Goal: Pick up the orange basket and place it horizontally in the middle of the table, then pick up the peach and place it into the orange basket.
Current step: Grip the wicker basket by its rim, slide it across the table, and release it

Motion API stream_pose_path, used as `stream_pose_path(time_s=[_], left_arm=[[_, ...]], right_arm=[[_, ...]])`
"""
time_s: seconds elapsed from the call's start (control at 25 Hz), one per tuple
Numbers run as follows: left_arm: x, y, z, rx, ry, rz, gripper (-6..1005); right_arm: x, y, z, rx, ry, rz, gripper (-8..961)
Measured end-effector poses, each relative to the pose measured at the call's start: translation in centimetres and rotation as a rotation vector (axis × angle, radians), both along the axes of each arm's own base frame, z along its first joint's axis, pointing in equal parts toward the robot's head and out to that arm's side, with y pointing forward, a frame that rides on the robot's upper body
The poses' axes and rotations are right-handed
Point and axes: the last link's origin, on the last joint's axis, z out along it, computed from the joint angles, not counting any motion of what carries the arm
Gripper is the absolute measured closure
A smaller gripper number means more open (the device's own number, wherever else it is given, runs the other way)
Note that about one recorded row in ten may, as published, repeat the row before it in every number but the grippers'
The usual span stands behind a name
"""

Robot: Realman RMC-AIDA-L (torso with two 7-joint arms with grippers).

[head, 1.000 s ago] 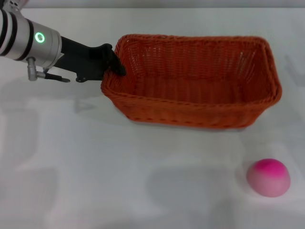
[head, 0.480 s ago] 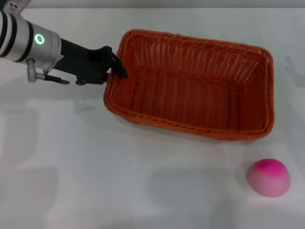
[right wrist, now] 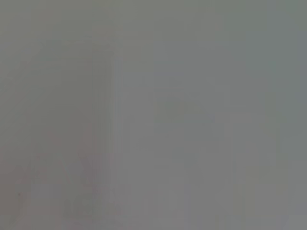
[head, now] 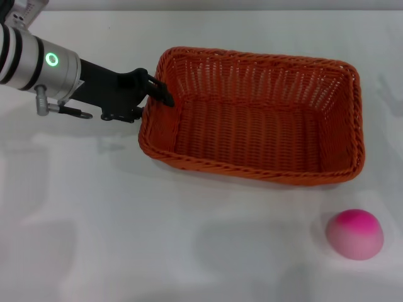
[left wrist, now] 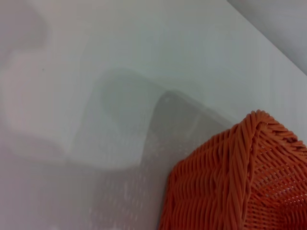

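On the white table (head: 126,239) the orange basket (head: 258,119) lies with its long side across the head view, in the far middle part, its opening facing up. At the basket's left short end is the left gripper (head: 162,92), coming in from the left on a black wrist and a silver arm with a green ring light. Its jaws pinch the braided rim of that end, one finger inside the basket wall and the other outside. The left wrist view shows one rounded corner of the basket (left wrist: 240,182) with its woven side and thick rim, and its shadow on the table (left wrist: 96,72) just beside it. Near the right front corner of the table sits the peach (head: 354,234), pink on top and pale below, well apart from the basket. The right gripper is not visible; the right wrist view is only plain grey.
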Motion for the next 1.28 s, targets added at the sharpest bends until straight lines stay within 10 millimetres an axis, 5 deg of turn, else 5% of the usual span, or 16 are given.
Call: stream_pose_path(time_s=[0.68, 1.28], left_arm=[[0.0, -0.8, -0.9, -0.045, -0.031, -0.033, 206], [-0.6, -1.9, -0.9, -0.072, -0.074, -0.095, 183]], right_arm=[[0.0, -0.2, -0.3, -0.014, 0.002, 0.0, 168], [0.0, -0.3, -0.5, -0.017, 0.006, -0.003, 182]])
